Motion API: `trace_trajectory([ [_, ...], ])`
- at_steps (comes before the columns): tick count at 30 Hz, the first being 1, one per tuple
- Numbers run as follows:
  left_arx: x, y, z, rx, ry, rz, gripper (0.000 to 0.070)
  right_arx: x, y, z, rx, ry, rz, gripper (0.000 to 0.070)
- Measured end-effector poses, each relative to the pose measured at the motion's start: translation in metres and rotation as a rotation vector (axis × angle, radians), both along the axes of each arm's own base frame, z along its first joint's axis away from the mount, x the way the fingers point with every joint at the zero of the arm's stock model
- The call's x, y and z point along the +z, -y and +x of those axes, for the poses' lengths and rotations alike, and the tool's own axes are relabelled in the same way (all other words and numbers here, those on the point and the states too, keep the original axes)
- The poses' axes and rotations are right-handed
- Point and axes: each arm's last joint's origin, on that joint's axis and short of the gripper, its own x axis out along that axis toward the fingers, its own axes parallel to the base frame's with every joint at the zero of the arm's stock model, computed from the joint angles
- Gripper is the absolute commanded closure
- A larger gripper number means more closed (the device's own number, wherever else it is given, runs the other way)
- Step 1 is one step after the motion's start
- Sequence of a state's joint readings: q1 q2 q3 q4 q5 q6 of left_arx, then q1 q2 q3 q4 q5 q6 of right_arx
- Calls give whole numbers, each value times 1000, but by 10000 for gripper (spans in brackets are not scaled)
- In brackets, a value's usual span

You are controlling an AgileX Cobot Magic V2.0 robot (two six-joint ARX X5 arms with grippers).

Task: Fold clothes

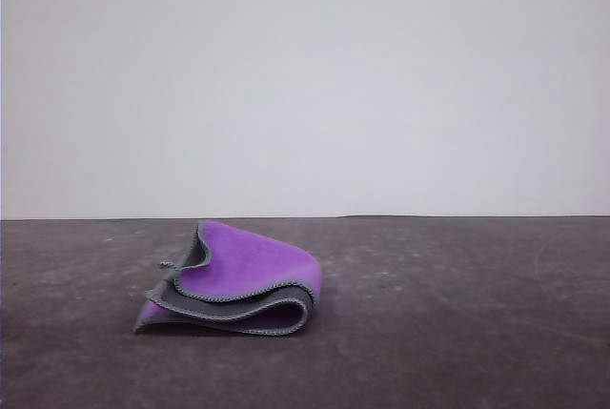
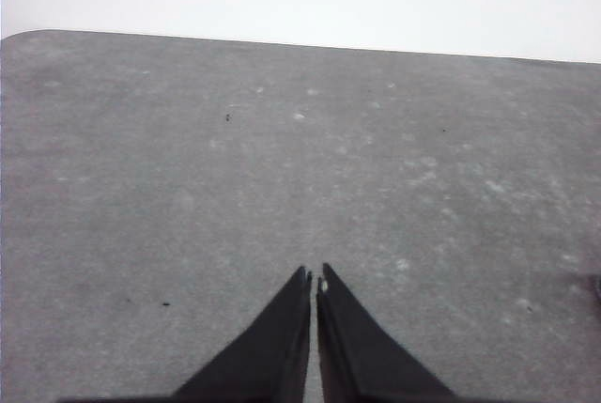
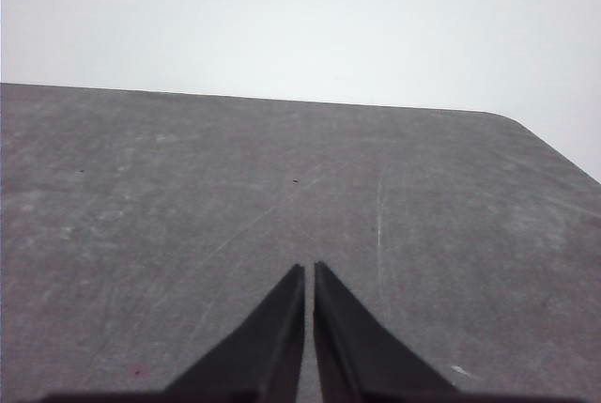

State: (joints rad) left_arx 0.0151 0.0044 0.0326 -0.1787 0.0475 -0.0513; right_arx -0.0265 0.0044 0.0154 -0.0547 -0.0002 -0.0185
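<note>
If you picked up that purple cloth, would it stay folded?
Probably not. The cloth lies in loose, curving layers, so it looks floppy and would likely droop open. It seems thin and light, and a push would probably bunch it, not slide it.

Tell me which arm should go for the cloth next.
Left, probably. In the front view the cloth lies left of the table's middle, the left arm's side. Both the left tool and the right tool are shut, holding nothing, over bare tabletop.

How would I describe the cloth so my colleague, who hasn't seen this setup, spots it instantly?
On the dark grey table before a white wall, look left of centre, well short of the far edge. The cloth lies loosely folded there: bright purple with charcoal inner layers and light grey stitched edging.
</note>
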Motion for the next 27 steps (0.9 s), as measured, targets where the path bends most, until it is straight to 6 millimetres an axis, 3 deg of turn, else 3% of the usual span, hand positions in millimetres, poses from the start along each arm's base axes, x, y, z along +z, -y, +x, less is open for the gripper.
trace_trajectory([
  [27,0,0,0,0,0,0,700,0,0,0,0,0,0,684],
])
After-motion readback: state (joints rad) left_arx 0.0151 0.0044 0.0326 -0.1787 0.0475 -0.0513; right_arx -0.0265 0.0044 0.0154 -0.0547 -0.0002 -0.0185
